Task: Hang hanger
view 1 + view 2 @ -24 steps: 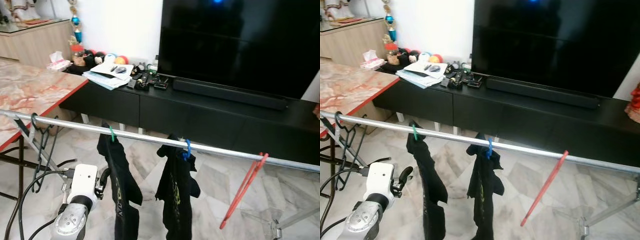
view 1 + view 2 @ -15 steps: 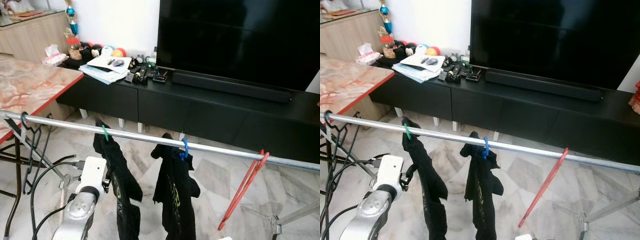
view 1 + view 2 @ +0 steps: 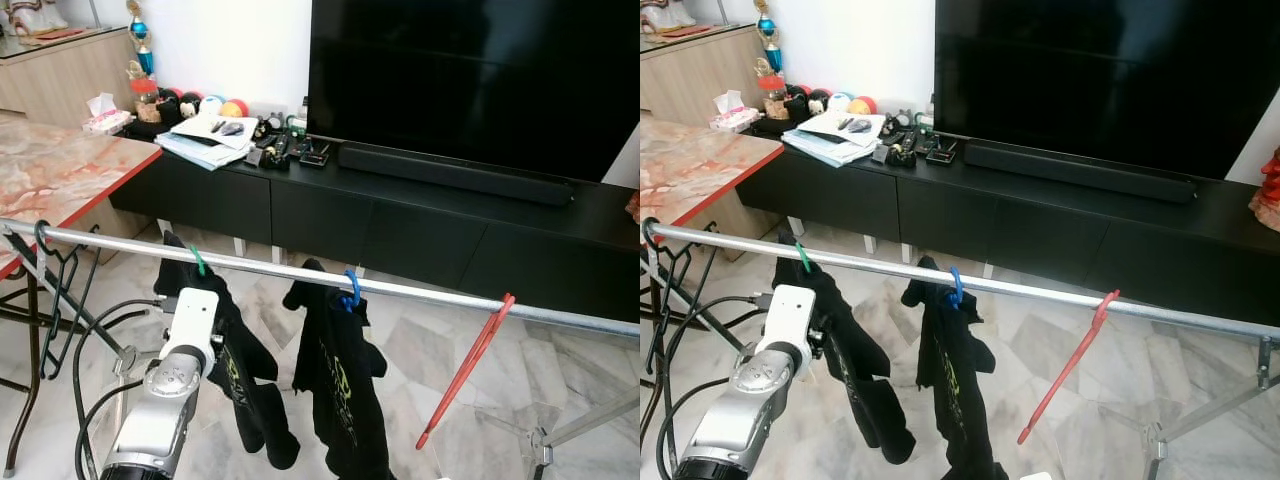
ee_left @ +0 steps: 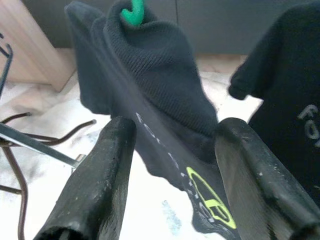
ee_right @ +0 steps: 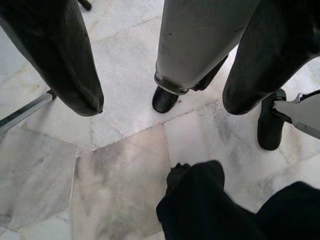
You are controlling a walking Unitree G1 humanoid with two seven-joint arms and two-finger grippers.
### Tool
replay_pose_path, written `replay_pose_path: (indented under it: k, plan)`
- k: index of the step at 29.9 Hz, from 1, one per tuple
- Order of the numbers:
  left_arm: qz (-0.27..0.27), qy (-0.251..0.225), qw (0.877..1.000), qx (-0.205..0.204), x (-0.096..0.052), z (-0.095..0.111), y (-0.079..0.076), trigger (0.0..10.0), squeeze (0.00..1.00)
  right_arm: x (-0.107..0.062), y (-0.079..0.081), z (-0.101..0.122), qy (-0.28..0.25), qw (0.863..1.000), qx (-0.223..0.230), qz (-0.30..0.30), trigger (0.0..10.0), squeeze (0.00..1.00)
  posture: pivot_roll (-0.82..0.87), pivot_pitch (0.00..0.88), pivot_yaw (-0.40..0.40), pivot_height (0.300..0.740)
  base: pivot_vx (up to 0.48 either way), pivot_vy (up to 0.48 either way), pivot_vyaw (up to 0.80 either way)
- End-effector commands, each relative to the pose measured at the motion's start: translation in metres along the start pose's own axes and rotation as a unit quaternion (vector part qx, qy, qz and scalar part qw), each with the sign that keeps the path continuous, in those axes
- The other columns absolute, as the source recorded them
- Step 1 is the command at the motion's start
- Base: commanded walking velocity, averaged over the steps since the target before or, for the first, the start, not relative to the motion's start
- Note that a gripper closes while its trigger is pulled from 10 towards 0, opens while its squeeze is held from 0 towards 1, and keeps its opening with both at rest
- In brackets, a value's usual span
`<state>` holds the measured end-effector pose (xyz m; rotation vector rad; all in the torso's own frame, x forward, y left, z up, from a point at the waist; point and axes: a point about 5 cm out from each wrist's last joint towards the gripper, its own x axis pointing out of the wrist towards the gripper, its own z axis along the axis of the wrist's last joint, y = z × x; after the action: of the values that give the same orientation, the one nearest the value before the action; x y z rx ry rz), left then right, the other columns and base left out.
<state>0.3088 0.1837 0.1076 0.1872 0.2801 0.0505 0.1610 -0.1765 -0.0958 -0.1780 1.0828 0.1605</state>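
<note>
Green hanger (image 3: 198, 262) sits hooked on the rail (image 3: 420, 293), shirt (image 4: 165, 120) draped (hook seated); left gripper (image 4: 170, 150), jaws wide and empty, should back straight off; right gripper (image 5: 160, 65) likewise empty.

A long rail (image 3: 420, 293) runs across in front of the TV stand (image 3: 400, 225). On the rail hang four things. Furthest left is a wire hanger (image 3: 45, 262). Next comes a shirt (image 3: 225, 350), then a second shirt (image 3: 335, 370). Furthest right on the rail is a bare hanger (image 3: 468, 365). The left gripper (image 4: 170, 165) is just beside the first shirt, below the rail. A table (image 3: 50, 175) stands left of the rail. The TV (image 3: 470, 85) sits on the stand, behind the rail.
</note>
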Motion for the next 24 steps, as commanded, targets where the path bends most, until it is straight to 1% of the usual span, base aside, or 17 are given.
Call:
replay_pose_path:
  k: [1,3,4,6,8,9,10,14,16,18,19,20,21,23,24]
  plan:
    - [-0.019,-0.005,1.000,0.008,-0.002,0.008,-0.002,10.0,0.00,0.000,0.000,0.001,0.001,1.000,0.002,-0.003,10.0,0.00,0.13,0.000,-0.058,0.740,0.000,0.000,0.00]
    - [-0.016,0.008,1.000,0.013,-0.002,0.007,-0.002,10.0,0.00,0.000,-0.001,0.002,0.000,1.000,0.001,-0.003,10.0,0.00,0.14,0.000,-0.058,0.740,0.000,0.000,0.00]
    - [-0.002,0.025,1.000,0.015,-0.002,0.003,0.000,10.0,0.00,0.000,-0.003,0.003,-0.001,1.000,0.000,-0.003,10.0,0.00,0.14,0.000,-0.058,0.740,0.000,0.000,0.00]
    - [0.010,0.040,0.999,0.012,-0.001,0.000,0.003,10.0,0.00,-0.001,-0.007,0.002,-0.001,1.000,0.001,-0.004,10.0,0.00,0.13,0.000,-0.056,0.740,0.000,0.000,0.00]
    - [0.026,0.059,0.998,0.008,0.001,-0.004,0.006,10.0,0.00,-0.002,-0.014,-0.001,0.000,1.000,0.002,-0.007,10.0,0.00,0.13,0.000,-0.057,0.740,0.000,0.000,0.00]
    - [0.038,0.078,0.996,0.011,0.001,-0.010,0.008,10.0,0.00,-0.005,-0.024,-0.008,0.005,1.000,0.002,-0.010,10.0,0.00,0.13,0.000,-0.057,0.740,0.000,0.000,0.00]
    - [0.047,0.087,0.995,0.012,0.001,-0.013,0.010,10.0,0.00,-0.006,-0.029,-0.012,0.007,1.000,0.003,-0.012,10.0,0.00,0.13,0.000,-0.056,0.740,0.000,0.000,0.00]
    - [0.066,0.107,0.992,0.010,0.000,-0.020,0.014,10.0,0.00,-0.011,-0.041,-0.023,0.015,1.000,0.004,-0.017,10.0,0.00,0.13,0.000,-0.055,0.740,0.000,0.000,0.00]
    - [0.068,0.106,0.992,0.005,0.000,-0.020,0.014,10.0,0.00,-0.011,-0.042,-0.024,0.016,1.000,0.004,-0.017,10.0,0.00,0.13,0.000,-0.055,0.740,0.000,0.000,0.00]
    - [0.065,0.101,0.993,-0.022,0.002,-0.021,0.013,10.0,0.00,-0.012,-0.039,-0.028,0.019,1.000,0.002,-0.015,10.0,0.00,0.12,0.000,-0.055,0.740,0.000,0.000,0.00]
    - [0.054,0.086,0.994,-0.049,0.004,-0.018,0.010,10.0,0.00,-0.011,-0.034,-0.031,0.021,1.000,0.001,-0.012,10.0,0.00,0.12,0.000,-0.054,0.740,0.000,0.000,0.00]
    - [0.044,0.075,0.994,-0.063,0.006,-0.015,0.008,10.0,0.00,-0.011,-0.030,-0.032,0.021,1.000,0.001,-0.009,10.0,0.00,0.12,0.000,-0.054,0.740,0.000,0.000,0.00]
    - [0.044,0.075,0.994,-0.063,0.006,-0.015,0.008,10.0,0.00,-0.011,-0.030,-0.032,0.021,1.000,0.001,-0.009,10.0,0.00,0.12,0.000,-0.054,0.740,0.000,0.000,0.00]
    - [0.028,0.053,0.995,-0.081,0.009,-0.010,0.005,10.0,0.00,-0.008,-0.017,-0.032,0.021,1.000,-0.003,-0.003,10.0,0.00,0.12,0.000,-0.053,0.740,0.000,0.000,0.00]
    - [0.028,0.053,0.995,-0.081,0.009,-0.010,0.005,10.0,0.00,-0.008,-0.017,-0.032,0.021,1.000,-0.003,-0.003,10.0,0.00,0.12,0.000,-0.053,0.740,0.000,0.000,0.00]
